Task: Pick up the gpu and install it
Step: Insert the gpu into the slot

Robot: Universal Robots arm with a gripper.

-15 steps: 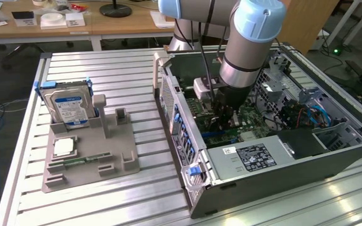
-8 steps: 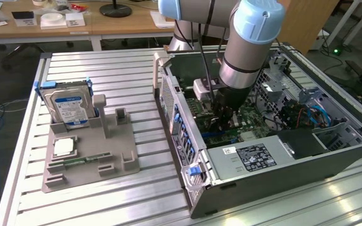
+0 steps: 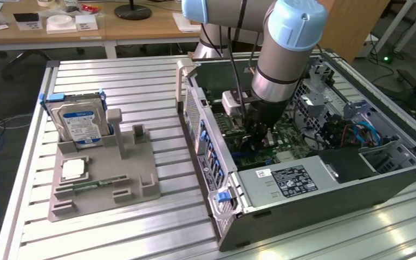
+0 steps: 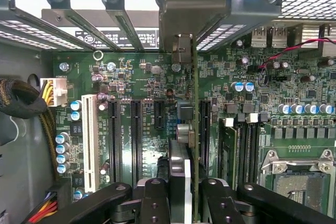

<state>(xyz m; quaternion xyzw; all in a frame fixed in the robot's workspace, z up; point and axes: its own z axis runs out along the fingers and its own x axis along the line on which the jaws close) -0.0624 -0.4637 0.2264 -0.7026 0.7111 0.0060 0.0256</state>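
Note:
The gpu (image 4: 179, 171) shows edge-on in the wrist view, with its metal end bracket (image 4: 181, 51) toward the case's rear slot openings. My gripper (image 4: 185, 203) is shut on it, one black finger (image 4: 155, 200) on each face. The card stands upright over the green motherboard (image 4: 142, 77), between the black expansion slots (image 4: 135, 129) and another black slot (image 4: 205, 124). Whether its edge sits in a slot is hidden. In the exterior view my gripper (image 3: 255, 138) reaches down inside the open computer case (image 3: 215, 179).
Left of the case, a grey fixture (image 3: 103, 184) holds a silver hard drive (image 3: 82, 119), a processor chip (image 3: 73, 169) and a narrow memory stick (image 3: 96, 184). Inside the case are a power supply (image 3: 291, 181), cables (image 4: 21, 103), a white slot (image 4: 89, 140) and the processor socket (image 4: 299, 182).

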